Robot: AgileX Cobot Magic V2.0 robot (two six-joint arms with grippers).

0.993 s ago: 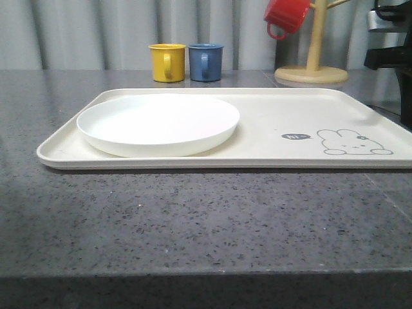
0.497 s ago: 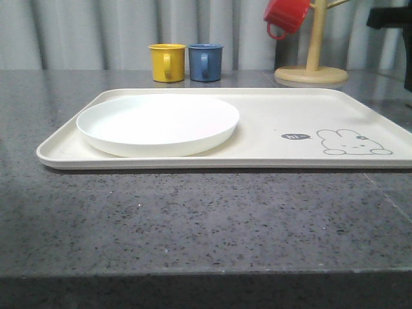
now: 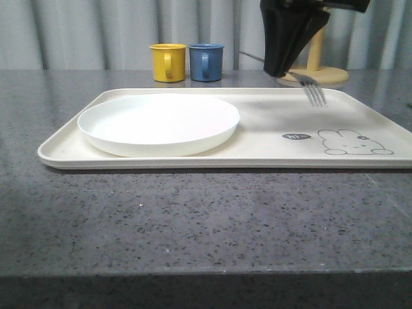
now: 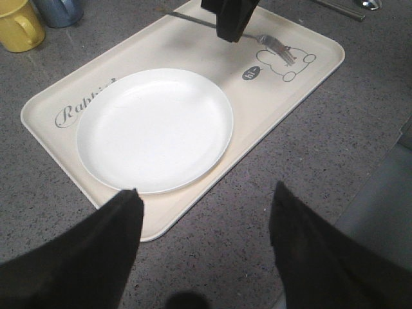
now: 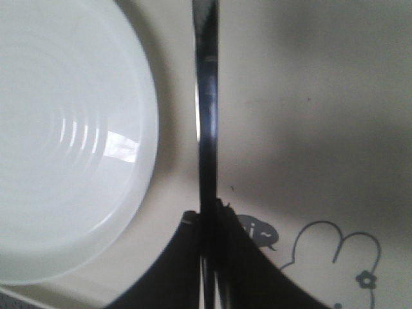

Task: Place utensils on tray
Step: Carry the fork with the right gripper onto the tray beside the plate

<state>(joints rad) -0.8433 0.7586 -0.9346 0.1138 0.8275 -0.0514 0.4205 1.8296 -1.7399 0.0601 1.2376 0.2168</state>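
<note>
Arriving over tray point(image 3: 161, 164): right fingers point(image 3: 286, 58) gripping fork point(image 3: 313, 92)

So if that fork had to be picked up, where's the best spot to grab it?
Probably along the slim straight handle, squeezing its narrow sides from above, as the right gripper does now over the tray. The fork tapers to thin tines that would slip or bend, while the handle is even and leaves the tined end free to set down.
</note>
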